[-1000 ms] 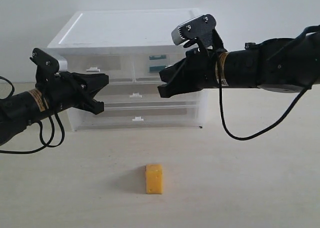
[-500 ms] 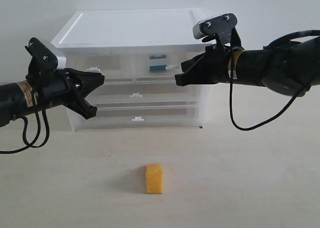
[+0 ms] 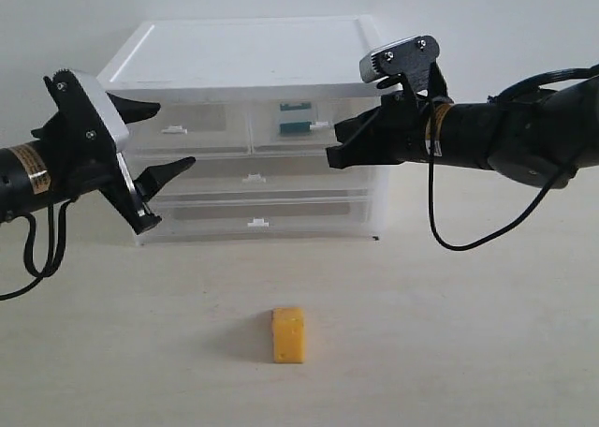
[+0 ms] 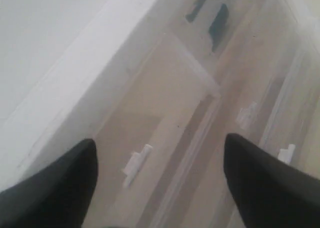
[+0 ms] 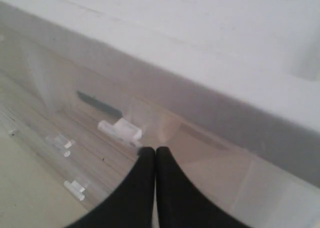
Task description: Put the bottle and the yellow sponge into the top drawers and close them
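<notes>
Where the tabletop (image 3: 468, 352) comes nearest the exterior camera, the yellow sponge (image 3: 288, 334) stands on it alone. It is roughly central and well apart from both arms and from the cabinet (image 3: 243, 48) behind.

Mid-depth: both arms are off the tabletop, level with the cabinet's upper rows.
- Left hand (image 3: 176, 135): spread wide, nothing held, aimed at the cabinet front. In the left wrist view its two dark fingers (image 4: 50, 193) frame the left top drawer (image 4: 150, 103). That drawer's small white handle (image 4: 136, 164) sits in the gap, untouched.
- Right hand (image 3: 329, 155): fingers pressed together, holding nothing. In the right wrist view the closed tips lie just beside the right top drawer's handle (image 5: 120, 129). Contact or not: cannot tell.

Far: the cabinet has a white top and translucent fronts. The left top drawer and the right top drawer (image 3: 309, 132) both sit flush with the front, shut. The bottle (image 3: 293, 126) is inside the right top drawer and shows through the plastic as teal patches near the centre divider. Beneath are two full-width drawers (image 3: 281, 179), also flush. A plain pale wall (image 3: 75, 15) lies behind.
</notes>
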You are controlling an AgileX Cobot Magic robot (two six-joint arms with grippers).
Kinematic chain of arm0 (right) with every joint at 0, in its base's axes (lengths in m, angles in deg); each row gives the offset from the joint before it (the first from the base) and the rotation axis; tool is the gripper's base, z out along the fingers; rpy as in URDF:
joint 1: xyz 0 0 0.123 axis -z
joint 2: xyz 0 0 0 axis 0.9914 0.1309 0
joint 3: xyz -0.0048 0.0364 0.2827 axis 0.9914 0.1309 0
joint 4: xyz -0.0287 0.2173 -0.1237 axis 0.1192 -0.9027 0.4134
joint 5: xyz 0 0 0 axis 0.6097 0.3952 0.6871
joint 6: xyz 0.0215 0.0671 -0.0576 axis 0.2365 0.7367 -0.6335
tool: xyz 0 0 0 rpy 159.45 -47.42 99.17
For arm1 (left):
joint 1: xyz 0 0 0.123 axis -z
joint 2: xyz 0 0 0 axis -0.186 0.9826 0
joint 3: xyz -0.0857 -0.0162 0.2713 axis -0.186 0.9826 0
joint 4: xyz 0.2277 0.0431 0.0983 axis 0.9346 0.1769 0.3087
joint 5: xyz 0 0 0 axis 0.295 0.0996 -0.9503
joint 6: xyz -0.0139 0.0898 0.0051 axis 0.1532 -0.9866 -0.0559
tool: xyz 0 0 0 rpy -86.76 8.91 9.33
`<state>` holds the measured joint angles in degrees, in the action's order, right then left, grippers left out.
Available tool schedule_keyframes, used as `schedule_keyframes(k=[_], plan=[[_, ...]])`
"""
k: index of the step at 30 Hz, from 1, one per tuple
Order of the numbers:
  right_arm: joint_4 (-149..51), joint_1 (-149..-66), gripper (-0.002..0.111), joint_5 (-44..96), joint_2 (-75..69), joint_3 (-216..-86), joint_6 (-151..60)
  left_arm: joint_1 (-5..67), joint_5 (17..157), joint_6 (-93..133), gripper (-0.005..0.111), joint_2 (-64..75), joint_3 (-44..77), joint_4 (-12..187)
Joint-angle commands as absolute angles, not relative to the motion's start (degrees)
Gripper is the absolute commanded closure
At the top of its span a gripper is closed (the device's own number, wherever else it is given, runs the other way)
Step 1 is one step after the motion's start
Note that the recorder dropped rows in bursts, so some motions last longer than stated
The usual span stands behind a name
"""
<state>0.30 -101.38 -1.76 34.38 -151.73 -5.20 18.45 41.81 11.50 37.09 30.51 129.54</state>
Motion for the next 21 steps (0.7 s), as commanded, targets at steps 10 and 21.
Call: schedule_keyframes(k=[10, 21], plan=[[2.29, -100.80, 0.108, -0.69, 34.17, -152.71, -6.77, 18.73, 35.34, -11.53, 0.061, 42.07, 30.73, 120.78], [1.46, -100.78, 0.108, -1.87, 34.91, -152.84, -6.17, 18.73, 25.98, -19.12, 0.063, 47.65, 30.10, 116.19]])
